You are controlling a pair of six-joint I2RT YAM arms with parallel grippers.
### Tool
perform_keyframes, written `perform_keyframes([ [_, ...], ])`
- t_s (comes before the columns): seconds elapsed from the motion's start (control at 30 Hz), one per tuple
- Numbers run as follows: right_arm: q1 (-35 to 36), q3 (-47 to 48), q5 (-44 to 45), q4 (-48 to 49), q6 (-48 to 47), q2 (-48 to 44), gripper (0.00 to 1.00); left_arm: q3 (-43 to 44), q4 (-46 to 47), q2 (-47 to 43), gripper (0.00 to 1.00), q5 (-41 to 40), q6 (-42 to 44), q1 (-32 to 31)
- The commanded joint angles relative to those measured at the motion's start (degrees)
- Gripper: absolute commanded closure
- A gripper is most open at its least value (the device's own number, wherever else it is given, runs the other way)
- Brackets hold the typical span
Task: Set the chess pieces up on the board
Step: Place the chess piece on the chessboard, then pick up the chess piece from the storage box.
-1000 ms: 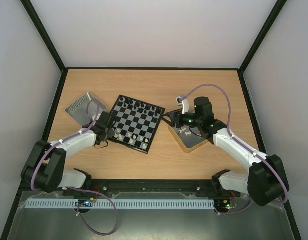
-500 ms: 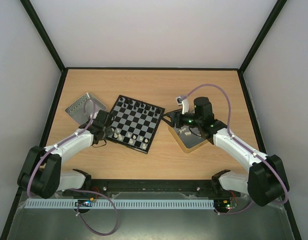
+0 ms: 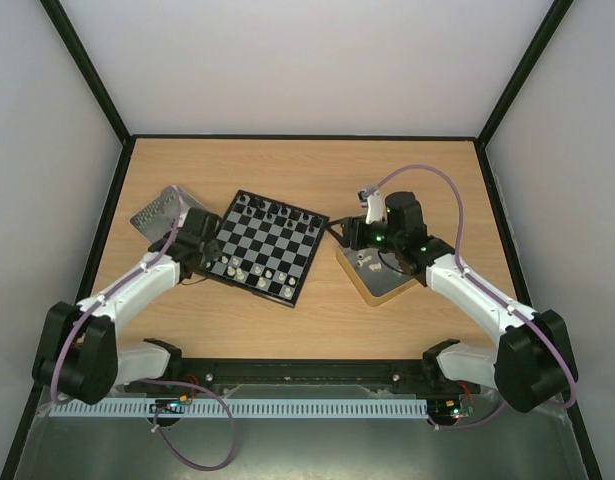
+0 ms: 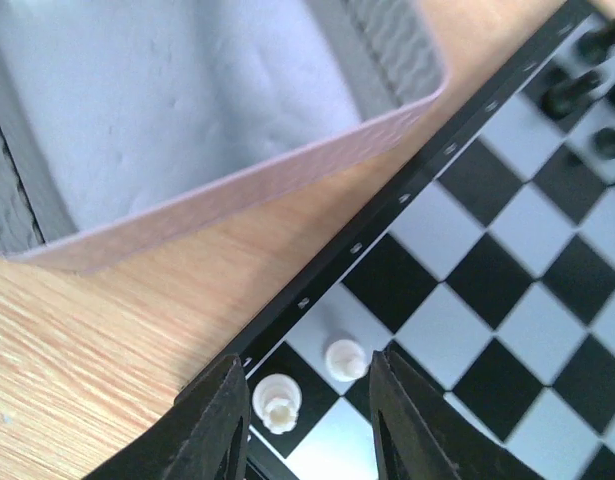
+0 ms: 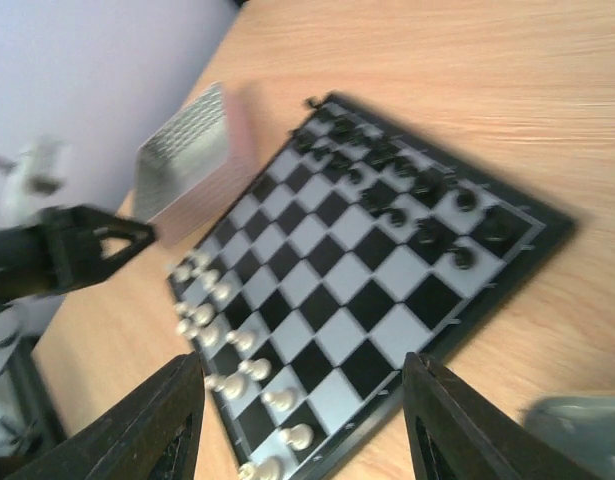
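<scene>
The board (image 3: 270, 245) lies left of centre in the top view, white chess pieces (image 4: 345, 358) along its lower edge. My left claw (image 4: 305, 375) hangs spread over two, pinching nothing; right claw (image 5: 302, 365) spread, empty. Likely filling white's ranks; next, fetch another piece.

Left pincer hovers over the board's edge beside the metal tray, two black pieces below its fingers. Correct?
No. The two pieces below the left pincer are white, not black; the left wrist view shows it. It does hover over the board's edge beside the metal tray.
</scene>
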Motion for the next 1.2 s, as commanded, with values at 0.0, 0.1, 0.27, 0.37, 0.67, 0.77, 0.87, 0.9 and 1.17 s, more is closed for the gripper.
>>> perform_keyframes([
  [0.0,0.3,4.9,21.1,-9.5,5.3,0.3,0.46,4.5,-3.3,-5.7,0.62,-0.1,1.1,0.3],
  [0.1,0.3,7.1,33.4,-19.8,9.5,2.3,0.47,6.8,-2.1,-9.5,0.56,3.7,4.7,0.2],
  [0.27,0.3,7.7,42.2,-29.4,15.6,5.3,0.53,9.6,1.9,-15.9,0.5,11.4,9.8,0.2],
  [0.37,0.3,6.8,41.9,-30.4,17.9,7.8,0.56,9.7,5.5,-18.7,0.46,16.2,11.9,0.2],
  [0.67,0.4,4.6,44.5,-29.3,23.6,13.4,0.63,6.7,10.9,-22.1,0.4,23.3,13.7,0.2],
  [0.77,0.4,3.7,45.7,-29.0,25.2,14.2,0.64,6.3,11.5,-22.4,0.39,24.5,14.4,0.2],
  [0.87,0.4,2.5,46.1,-28.3,26.7,14.9,0.64,5.7,12.1,-22.7,0.39,26.1,15.0,0.2],
  [0.9,0.4,2.1,45.9,-27.9,27.2,15.0,0.64,5.5,12.3,-22.8,0.39,26.3,15.1,0.2],
  [1.17,0.4,-1.0,41.5,-22.3,29.2,17.5,0.68,5.0,13.2,-22.9,0.38,27.3,15.3,0.2],
])
